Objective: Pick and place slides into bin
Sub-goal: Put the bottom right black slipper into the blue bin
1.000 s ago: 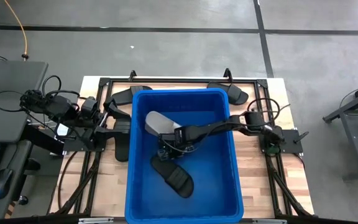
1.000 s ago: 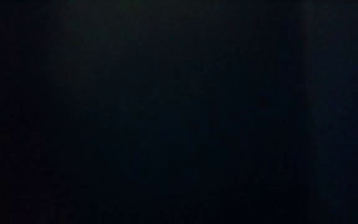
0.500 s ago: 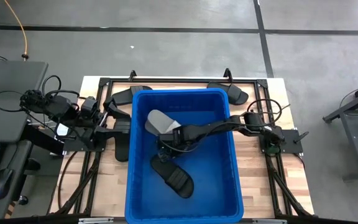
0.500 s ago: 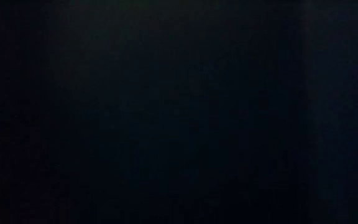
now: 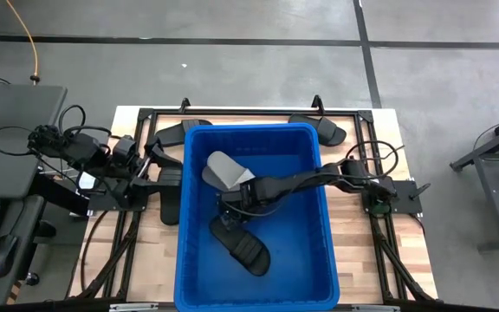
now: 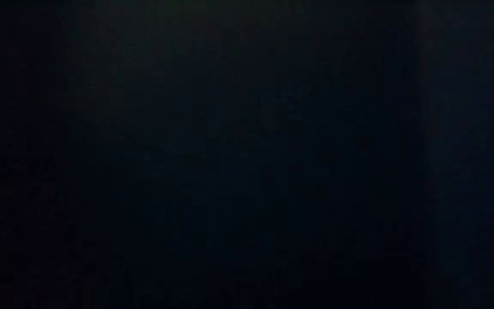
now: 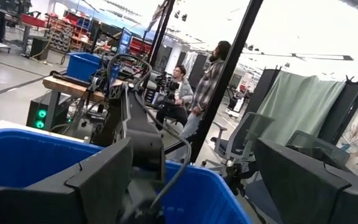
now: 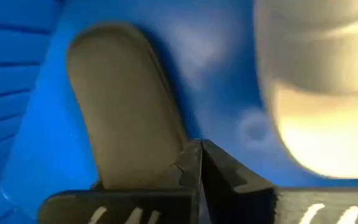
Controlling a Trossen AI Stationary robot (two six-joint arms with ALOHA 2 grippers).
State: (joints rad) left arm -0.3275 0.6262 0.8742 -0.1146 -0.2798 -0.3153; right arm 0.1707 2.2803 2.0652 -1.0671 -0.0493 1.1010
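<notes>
The blue bin [image 5: 258, 277] stands mid-table. Inside it, a light grey slide [image 5: 223, 167] lies at the far left and a black slide [image 5: 243, 249] lies nearer the front. My right gripper [image 5: 230, 208] reaches into the bin from the right, between the two slides. It is shut in its wrist view [image 8: 201, 152], low over the black slide's [image 8: 123, 106] far part, with the light slide [image 8: 316, 93] beside it. My left gripper [image 7: 197, 186] waits open at the table's left, outside the bin [image 7: 17, 155]. The low view is dark. My right gripper's shut tips [image 8: 194, 155] overlap the far edge of the black slide [image 8: 160, 155], pointing down into the bin. I cannot tell whether they touch it. The slide lies flat on the bin floor.
Black slides lie on the table outside the bin: at the far left [image 5: 184, 132], at the far right [image 5: 323, 128] and along the bin's left wall [image 5: 167, 192]. The bin walls enclose my right gripper. People stand in the room beyond [image 7: 210, 74].
My right gripper has risen slightly inside the bin, staying shut low between the two slides. My left arm has kept still.
</notes>
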